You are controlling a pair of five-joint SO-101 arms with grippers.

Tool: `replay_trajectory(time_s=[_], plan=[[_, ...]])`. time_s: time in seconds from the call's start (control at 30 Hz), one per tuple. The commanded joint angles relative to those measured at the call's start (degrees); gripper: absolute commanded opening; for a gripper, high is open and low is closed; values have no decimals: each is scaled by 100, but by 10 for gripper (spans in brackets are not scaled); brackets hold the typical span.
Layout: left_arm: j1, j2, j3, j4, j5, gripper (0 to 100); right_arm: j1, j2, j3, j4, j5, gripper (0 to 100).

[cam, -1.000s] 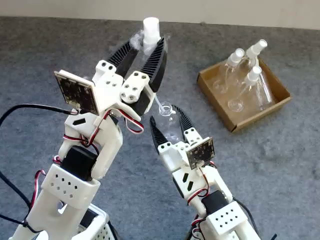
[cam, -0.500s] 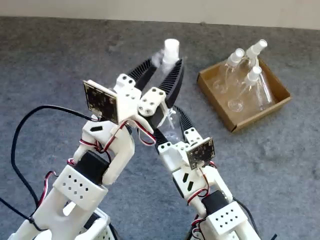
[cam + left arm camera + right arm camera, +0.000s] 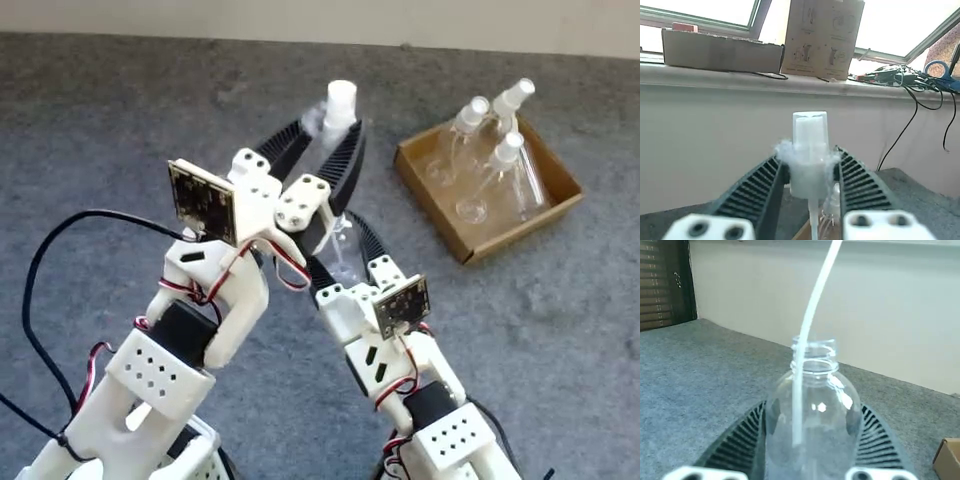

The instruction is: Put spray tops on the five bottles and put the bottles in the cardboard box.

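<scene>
Now over the grey desk (image 3: 120, 100), my left end effector (image 3: 333, 128) is closed on a spray top (image 3: 810, 150). Its tube (image 3: 810, 330) dips through the neck of a clear bottle (image 3: 812, 425), which my right end effector (image 3: 342, 248) clamps. Three capped bottles (image 3: 490, 165) lie in the cardboard box (image 3: 437, 212) nearby.

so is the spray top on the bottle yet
Not on yet. Its tube dips through the bottle's open neck, but the spray top sits above it in the left gripper.

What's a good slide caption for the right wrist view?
Right gripper grips a clear bottle upright as a white dip tube runs down into its open neck.
</scene>
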Motion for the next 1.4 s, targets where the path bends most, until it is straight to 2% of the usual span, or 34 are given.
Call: replay_trajectory(time_s=[0.0, 0.1, 0.33, 0.5, 0.77, 0.93, 1.23, 1.37], plan=[[-92, -110, -971, -114, -316, 48, -57, -57, 629, -145, -9, 127], [-242, -110, -1182, -105, -677, 48, -57, -57, 629, -145, -9, 127], [-242, -110, -796, -132, -721, 48, -57, -57, 629, -145, -9, 127], [-233, -66, -523, -492, -695, 48, -57, -57, 629, -145, -9, 127], [418, -110, 514, -510, -703, 48, -57, -57, 629, -145, -9, 127], [470, -154, 927, -501, -695, 48, -57, -57, 629, -145, -9, 127], [444, -1640, 2149, -466, -695, 48, 268, -84, 629, -145, -9, 127], [435, -1868, 2571, -431, -695, 48, 259, -84, 629, -145, -9, 127]])
